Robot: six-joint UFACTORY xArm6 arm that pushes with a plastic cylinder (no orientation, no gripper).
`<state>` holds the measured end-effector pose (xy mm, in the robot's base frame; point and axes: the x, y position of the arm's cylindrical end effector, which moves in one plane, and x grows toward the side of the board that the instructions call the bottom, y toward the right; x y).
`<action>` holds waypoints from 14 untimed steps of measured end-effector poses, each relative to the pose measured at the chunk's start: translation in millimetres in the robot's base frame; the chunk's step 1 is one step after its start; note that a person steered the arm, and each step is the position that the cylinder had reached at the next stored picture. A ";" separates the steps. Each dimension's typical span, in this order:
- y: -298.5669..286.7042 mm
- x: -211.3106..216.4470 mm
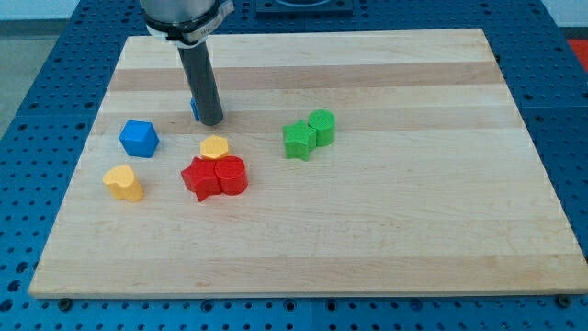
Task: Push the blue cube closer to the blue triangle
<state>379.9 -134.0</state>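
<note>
The blue cube (139, 138) sits at the view's left on the wooden board (386, 230). A second blue block (195, 108) is mostly hidden behind my rod; only a sliver shows at the rod's left edge, so its shape cannot be made out. My tip (211, 120) rests on the board right beside that sliver, to the right of and slightly above the blue cube, about a cube's width or more away from it.
A yellow hexagonal block (214, 147) lies just below my tip. A red star-like block (199, 177) and a red cylinder (231, 175) touch below it. A yellow block (123, 182) lies at lower left. Two green blocks (299, 140) (322, 127) sit at centre right.
</note>
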 end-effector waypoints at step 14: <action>-131.1 78.7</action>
<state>458.5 -265.1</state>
